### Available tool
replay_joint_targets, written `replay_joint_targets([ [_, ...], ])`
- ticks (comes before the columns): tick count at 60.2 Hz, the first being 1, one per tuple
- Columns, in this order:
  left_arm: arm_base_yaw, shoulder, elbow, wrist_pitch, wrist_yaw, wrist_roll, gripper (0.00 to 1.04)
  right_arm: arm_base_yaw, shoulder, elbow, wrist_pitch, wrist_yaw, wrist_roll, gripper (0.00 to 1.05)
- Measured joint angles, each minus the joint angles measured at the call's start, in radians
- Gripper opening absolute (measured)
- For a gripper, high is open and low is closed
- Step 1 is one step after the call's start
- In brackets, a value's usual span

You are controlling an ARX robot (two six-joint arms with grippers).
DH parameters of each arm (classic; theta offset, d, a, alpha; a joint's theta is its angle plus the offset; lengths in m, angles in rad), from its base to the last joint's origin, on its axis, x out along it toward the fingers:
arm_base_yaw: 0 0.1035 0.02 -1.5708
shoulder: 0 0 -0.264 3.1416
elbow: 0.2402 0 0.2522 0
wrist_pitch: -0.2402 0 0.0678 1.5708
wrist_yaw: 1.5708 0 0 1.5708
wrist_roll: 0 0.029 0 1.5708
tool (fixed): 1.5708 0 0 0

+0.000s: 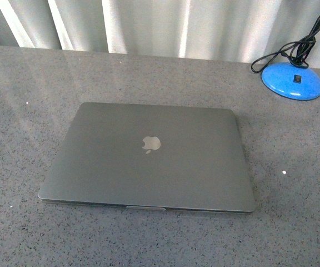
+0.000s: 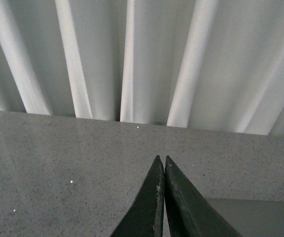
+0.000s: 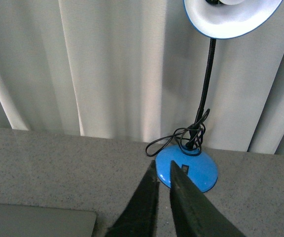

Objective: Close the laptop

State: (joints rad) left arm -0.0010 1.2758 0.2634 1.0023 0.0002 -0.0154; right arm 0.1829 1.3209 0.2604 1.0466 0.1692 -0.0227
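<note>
- Nearest the body camera, the laptop point(image 1: 149, 158) is lying flat on the grey speckled table point(image 1: 26, 100), its lid fully down and the pale apple logo point(image 1: 151, 143) facing up.
- Its front edge is showing only a thin seam with the opening notch at the middle, so I am judging the lid to be resting on the base with no gap left; the closing looks done.
- Neither arm is appearing in the front view, which suggests both are being kept back and clear of the lid.
- From the left wrist, the left gripper point(image 2: 161, 165) is pointing out over bare table toward the pleated curtain point(image 2: 132, 54), its two dark fingers pressed tip to tip and gripping nothing; a grey corner of the laptop is showing just beside them.
- From the right wrist, the right gripper point(image 3: 162, 170) is showing its fingers nearly together, with only a slim gap at the tips and nothing between them; a laptop corner is sitting near them.
- Beyond the right gripper, a blue lamp base point(image 3: 187, 168) is standing at the back of the table with its black cord point(image 3: 181, 138) coiled on top, well apart from the laptop and so out of the way.
- Both grippers are hanging off the lid, not on it, so no downward press is being applied now.
</note>
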Motion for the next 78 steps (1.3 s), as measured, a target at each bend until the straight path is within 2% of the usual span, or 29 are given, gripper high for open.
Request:
replay_joint_targets([
  [9, 0.0, -0.138, -0.095, -0.043, 0.0, 0.006, 0.04, -0.05, -0.086, -0.114, 0.028, -0.044, 0.005, 0.01],
  [19, 0.0, -0.2, -0.175, -0.023, 0.0, 0.007, 0.04, -0.084, -0.23, -0.175, -0.056, -0.074, 0.006, 0.01],
  [26, 0.0, -0.27, -0.204, -0.076, 0.0, 0.007, 0.04, -0.106, -0.314, -0.197, -0.119, -0.102, 0.009, 0.01],
  [29, 0.0, -0.312, -0.212, -0.106, 0.0, 0.008, 0.04, -0.145, -0.357, -0.208, -0.153, -0.157, 0.01, 0.01],
  [33, 0.0, -0.396, -0.227, -0.17, 0.0, 0.007, 0.04, -0.178, -0.442, -0.225, -0.217, -0.163, 0.011, 0.01],
  [62, 0.0, -0.82, -0.245, -0.547, 0.0, 0.008, 0.04, -0.18, -0.863, -0.24, -0.59, -0.167, 0.012, 0.01],
  [78, 0.0, -0.93, -0.245, -0.654, 0.0, 0.008, 0.04, -0.18, -0.973, -0.24, -0.696, -0.167, 0.013, 0.01],
])
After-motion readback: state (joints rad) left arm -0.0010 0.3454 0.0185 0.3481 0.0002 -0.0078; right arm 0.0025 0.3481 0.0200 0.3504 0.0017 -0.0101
